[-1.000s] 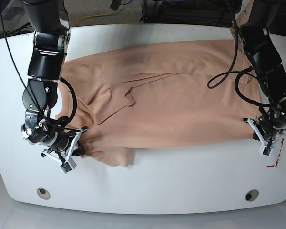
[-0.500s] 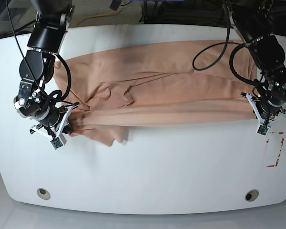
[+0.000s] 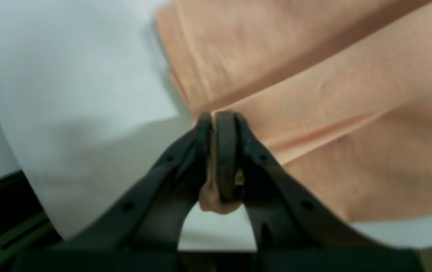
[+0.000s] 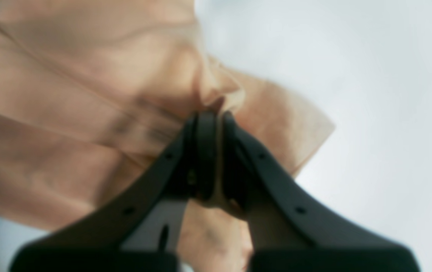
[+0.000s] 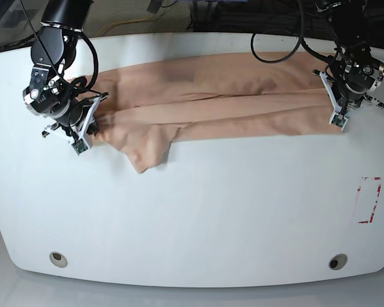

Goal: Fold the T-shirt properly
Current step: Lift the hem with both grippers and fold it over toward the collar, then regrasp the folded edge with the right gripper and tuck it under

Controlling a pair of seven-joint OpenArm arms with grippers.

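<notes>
We have just carried the near edge of the T-shirt [image 5: 224, 102] away from us and over the rest of the cloth: a second ago both hands were above the tabletop [image 5: 198, 217], close to its middle, and now they sit far back, with the shirt drawn into a long narrow band across the rear of the tabletop. Our left hand [image 5: 337, 109] is closed tight on the hem end of the band, and its wrist view shows a pinch of peach cloth squeezed between the fingers [image 3: 225, 151] with a little bunched below them. Our right hand [image 5: 89, 125] is likewise clamped on cloth at the sleeve end, where its own view, though blurred, shows fabric caught between the pads [image 4: 206, 151]. The lengthwise fold looks nearly laid, so we judge this step almost done. One flap hangs out toward us below the band near the left hand, spoiling the straight edge. We think it will need tucking before any crosswise fold. The taut band between the hands suggests the cloth should lie flat once we let go.
</notes>
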